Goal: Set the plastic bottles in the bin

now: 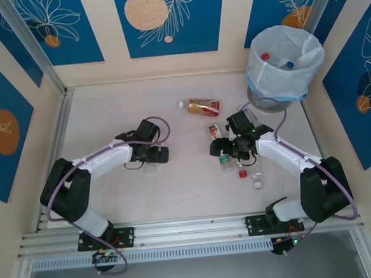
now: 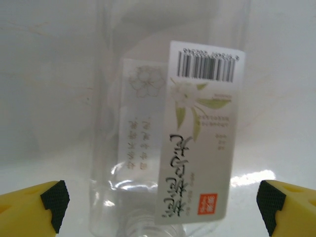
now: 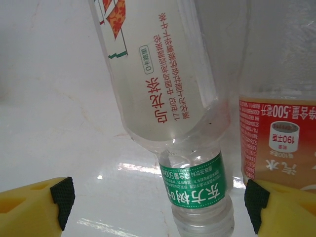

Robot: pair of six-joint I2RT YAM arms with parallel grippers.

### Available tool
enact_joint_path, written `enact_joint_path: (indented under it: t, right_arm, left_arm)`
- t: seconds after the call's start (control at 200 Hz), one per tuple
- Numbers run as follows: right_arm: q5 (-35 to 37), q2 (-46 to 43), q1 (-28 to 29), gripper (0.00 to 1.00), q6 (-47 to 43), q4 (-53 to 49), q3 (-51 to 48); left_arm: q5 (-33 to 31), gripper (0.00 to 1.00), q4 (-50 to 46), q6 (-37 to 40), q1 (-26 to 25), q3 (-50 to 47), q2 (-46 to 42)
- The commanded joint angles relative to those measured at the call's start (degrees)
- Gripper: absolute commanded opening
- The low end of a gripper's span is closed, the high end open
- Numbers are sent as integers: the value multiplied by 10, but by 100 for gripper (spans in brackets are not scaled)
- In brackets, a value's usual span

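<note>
Far right corner of the surface [image 1: 107, 112]: bin [image 1: 277, 82] with a pale bag liner. Two bottles lie inside, one red-capped [image 1: 266, 56], one blue-capped [image 1: 288, 64].

Gold-label bottle [image 1: 203, 106] lies on its side toward the far edge, apart from both arms. Its print is too small to read.

Left tool [image 2: 163, 200]: jaws spread wide, gripping nothing. Flower-label bottle [image 2: 197, 138] lies between them, clear of both pads. Its white label has a barcode, a pale flower with green leaves, black brush-style Chinese characters and a small red seal, all inverted in the wrist view.

Right tool [image 3: 158, 202]: jaws wide apart, nothing gripped. Green-band bottle [image 3: 195, 190] lies between them, with white Chinese characters on the green. Its white label has red Chinese text. Red-label bottle [image 3: 276, 143] is just beside one pad [image 3: 256, 202]; "500" and "190" are legible. Whether it touches the pad, cannot tell.

Top view: one more bottle lies by the right arm, cap white [image 1: 258, 183].
</note>
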Motion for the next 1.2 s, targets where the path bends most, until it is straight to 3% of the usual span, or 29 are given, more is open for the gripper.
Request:
enact_joint_path:
  t: [0.0, 0.13, 0.33, 0.66, 0.925, 1.195]
  right_arm:
    - [15, -5, 3, 94, 8, -7, 10]
    - [18, -11, 3, 97, 12, -6, 9]
    - [22, -16, 4, 98, 15, -7, 8]
    - [12, -15, 3, 98, 17, -5, 16]
    - [-2, -35, 6, 98, 22, -1, 21]
    - [1, -68, 6, 98, 30, 14, 13]
  left_arm:
    - [-74, 99, -47, 1, -16, 33, 28]
    - [-101, 99, -55, 9, -18, 48, 57]
    - [-42, 98, -24, 28, -18, 41, 72]
    - [-40, 88, -17, 39, -19, 26, 71]
    - [-39, 70, -9, 34, -19, 22, 58]
    - [-32, 60, 0, 44, -19, 16, 39]
